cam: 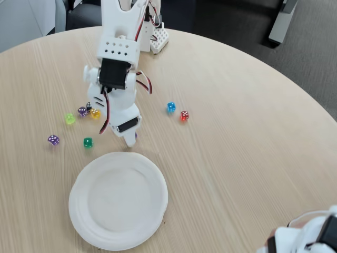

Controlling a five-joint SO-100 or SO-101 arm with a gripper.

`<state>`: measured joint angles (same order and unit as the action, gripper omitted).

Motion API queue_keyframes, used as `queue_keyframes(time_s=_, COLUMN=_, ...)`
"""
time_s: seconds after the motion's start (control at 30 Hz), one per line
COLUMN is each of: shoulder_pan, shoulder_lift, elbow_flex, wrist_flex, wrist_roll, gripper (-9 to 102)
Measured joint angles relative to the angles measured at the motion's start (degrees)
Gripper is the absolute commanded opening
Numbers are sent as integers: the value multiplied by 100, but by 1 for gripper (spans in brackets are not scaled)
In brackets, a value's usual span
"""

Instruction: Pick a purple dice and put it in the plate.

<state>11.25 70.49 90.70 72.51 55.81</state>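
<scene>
My gripper (130,140) points down at the table just beyond the far rim of the white plate (89,221). It is seen from behind, so its jaws are hidden. A sliver of purple (136,135) shows at the right side of the tip; it may be a purple die, but whether it is held is unclear. A violet die with white pips (53,139) lies apart at the left of the table. A duller purple die (82,112) sits in the cluster left of the arm.
Other dice lie around: yellow-green (70,118), amber-yellow (95,113), black (88,106), green (88,142), blue (171,107) and red (184,115). A white block (159,38) sits by the arm's base. Another white device (310,237) sits at the bottom right.
</scene>
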Motion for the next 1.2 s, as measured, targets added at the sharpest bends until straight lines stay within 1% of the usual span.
queue_keyframes(time_s=0.27, shoulder_pan=-18, shoulder_lift=0, elbow_flex=0, wrist_flex=0, wrist_roll=44, gripper=18)
queue_keyframes(time_s=0.53, shoulder_pan=-519, shoulder_lift=0, elbow_flex=0, wrist_flex=26, wrist_roll=185, gripper=18)
queue_keyframes(time_s=0.73, shoulder_pan=-606, shoulder_lift=0, elbow_flex=0, wrist_flex=26, wrist_roll=237, gripper=18)
queue_keyframes(time_s=0.9, shoulder_pan=-606, shoulder_lift=0, elbow_flex=0, wrist_flex=26, wrist_roll=255, gripper=15)
queue_keyframes(time_s=1.2, shoulder_pan=-677, shoulder_lift=0, elbow_flex=0, wrist_flex=18, wrist_roll=237, gripper=3)
